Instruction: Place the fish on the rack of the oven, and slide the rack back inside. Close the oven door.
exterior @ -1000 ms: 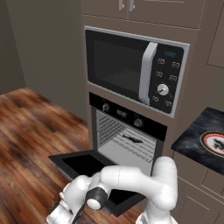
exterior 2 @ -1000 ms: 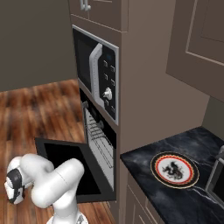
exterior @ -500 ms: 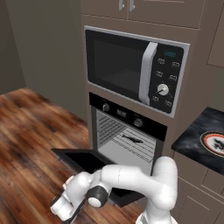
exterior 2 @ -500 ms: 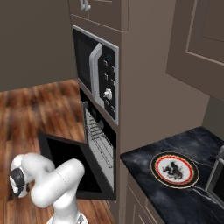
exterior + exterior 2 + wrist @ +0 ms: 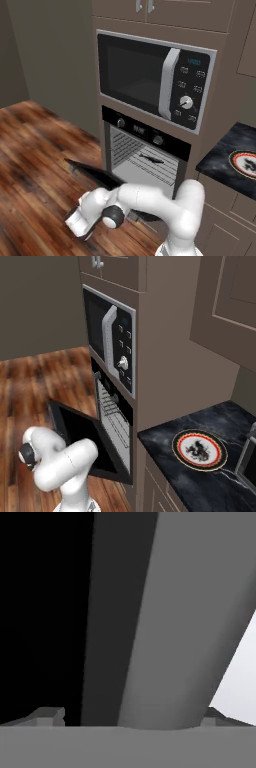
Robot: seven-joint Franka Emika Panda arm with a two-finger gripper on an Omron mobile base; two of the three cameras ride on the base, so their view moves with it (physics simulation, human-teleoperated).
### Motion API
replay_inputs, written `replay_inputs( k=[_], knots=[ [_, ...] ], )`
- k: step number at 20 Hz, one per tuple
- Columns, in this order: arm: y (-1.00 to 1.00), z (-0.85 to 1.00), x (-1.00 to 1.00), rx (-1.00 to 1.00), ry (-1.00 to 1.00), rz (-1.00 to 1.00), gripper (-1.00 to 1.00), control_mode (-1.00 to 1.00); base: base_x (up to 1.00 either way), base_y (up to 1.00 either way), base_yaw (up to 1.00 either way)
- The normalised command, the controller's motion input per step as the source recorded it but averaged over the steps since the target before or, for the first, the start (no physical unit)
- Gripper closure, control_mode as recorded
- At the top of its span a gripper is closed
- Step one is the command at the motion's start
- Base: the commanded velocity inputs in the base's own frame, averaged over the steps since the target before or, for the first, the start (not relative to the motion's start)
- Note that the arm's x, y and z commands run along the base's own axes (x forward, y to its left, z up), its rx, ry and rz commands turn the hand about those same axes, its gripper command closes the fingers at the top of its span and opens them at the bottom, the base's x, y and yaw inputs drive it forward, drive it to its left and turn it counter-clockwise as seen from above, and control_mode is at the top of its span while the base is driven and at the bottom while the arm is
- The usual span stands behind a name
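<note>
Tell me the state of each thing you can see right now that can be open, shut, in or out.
oven door: partly open, tilted up from flat.
rack: pushed inside the oven cavity.
fish: lying on the rack, inside.
microwave: door shut.
gripper: at the door's bar handle; whether it grips the bar, can't tell.
plate: flat on the counter.

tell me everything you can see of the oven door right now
The oven door is a wide black drop-down panel hinged at the bottom of the oven, below the microwave. It stands partly raised, slanting up and outward from its hinge, neither flat nor shut. Its inner face looks dark and glossy. The arm reaches under its outer edge. In the hand view a thick grey bar, probably its handle, runs between the fingertips, right up against the camera.
</note>
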Motion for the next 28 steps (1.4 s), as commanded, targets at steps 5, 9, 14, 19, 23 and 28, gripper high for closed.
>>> replay_inputs(
  k=[5,9,14,19,23,28],
  knots=[
    [-0.84,0.66,0.05,-0.11,-0.25,-0.07,-1.0,-1.0,0.0,0.0,0.0],
    [-0.98,0.61,0.05,-0.04,-0.17,0.0,-1.0,-1.0,0.0,0.0,0.0],
    [-0.95,0.53,0.06,-0.01,-0.11,0.0,-1.0,-1.0,0.0,0.0,0.0],
    [-0.87,0.44,0.04,0.0,-0.07,0.04,-1.0,-1.0,0.0,0.0,0.0],
    [-0.75,0.33,0.02,0.0,-0.07,0.14,-1.0,-1.0,0.0,0.0,0.0],
    [-0.59,0.23,0.0,0.02,-0.09,0.29,-1.0,-1.0,0.0,0.0,0.0]
  ],
)
